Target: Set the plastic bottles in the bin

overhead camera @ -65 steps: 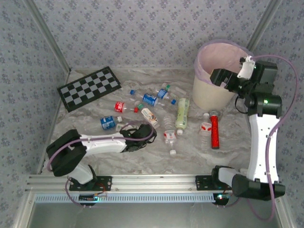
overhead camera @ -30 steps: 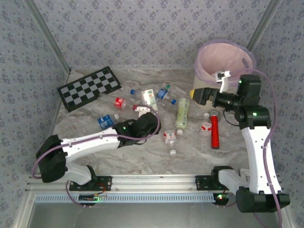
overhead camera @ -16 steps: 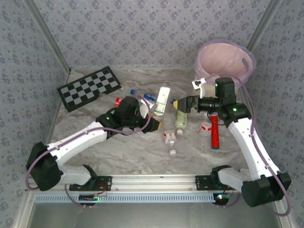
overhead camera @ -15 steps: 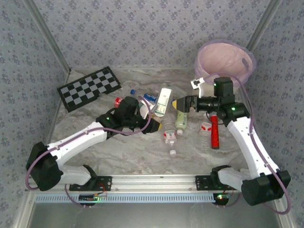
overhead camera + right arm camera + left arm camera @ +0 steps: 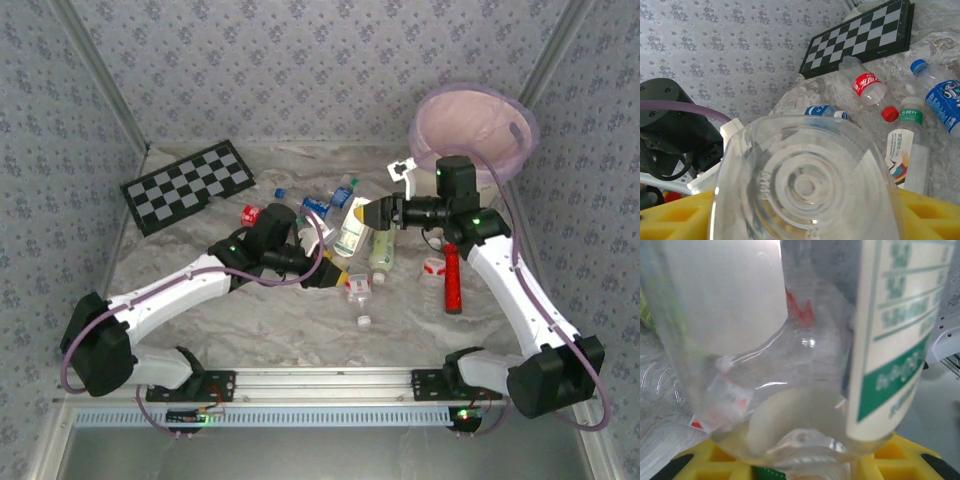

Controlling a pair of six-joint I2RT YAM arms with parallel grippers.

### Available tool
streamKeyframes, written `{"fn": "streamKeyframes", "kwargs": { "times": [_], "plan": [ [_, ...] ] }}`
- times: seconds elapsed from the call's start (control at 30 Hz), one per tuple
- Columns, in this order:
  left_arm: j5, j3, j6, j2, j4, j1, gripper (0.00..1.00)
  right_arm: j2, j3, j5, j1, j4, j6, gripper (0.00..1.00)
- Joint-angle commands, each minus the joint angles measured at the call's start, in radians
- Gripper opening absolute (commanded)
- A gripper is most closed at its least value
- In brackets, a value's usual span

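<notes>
A clear bottle with a green-and-white label (image 5: 352, 225) hangs tilted over the middle of the table between both grippers. My left gripper (image 5: 328, 270) is shut on its neck (image 5: 805, 460), yellow fingers (image 5: 900, 455) on either side. My right gripper (image 5: 385, 213) is open at the bottle's other end, and the round base (image 5: 805, 185) sits between its yellow fingers (image 5: 670, 215). Several more bottles lie on the table: a pale-green one (image 5: 383, 245), a red-labelled one (image 5: 251, 213), a blue-labelled one (image 5: 315, 207) and a small one (image 5: 358, 288). The bin (image 5: 480, 125) stands at the back right.
A solid red cylinder (image 5: 452, 275) lies right of the bottles beside a small red-labelled bottle (image 5: 432, 268). A checkerboard (image 5: 188, 185) lies at the back left. A bottle's white cap (image 5: 364, 321) sits toward the front. Patterned walls close in the table.
My left gripper lifted the green-and-white bottle and carried it right. My right arm swung from the bin down and left until the bottle's base came between its fingers.
</notes>
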Motion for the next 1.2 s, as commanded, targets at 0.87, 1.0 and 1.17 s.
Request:
{"fn": "streamKeyframes", "kwargs": {
  "times": [0.87,1.0,1.17],
  "plan": [
    [-0.719,-0.156,-0.203,-0.379,-0.187,-0.005,0.99,0.130,0.723,0.975,-0.326,-0.346,-0.230,0.00],
    [-0.743,-0.174,-0.236,-0.381,-0.206,-0.002,0.99,0.241,0.795,1.009,-0.334,-0.382,-0.267,0.00],
    [-0.736,-0.186,-0.267,-0.381,-0.209,-0.002,0.99,0.351,0.841,1.003,-0.337,-0.417,-0.270,0.00]
  ]
}}
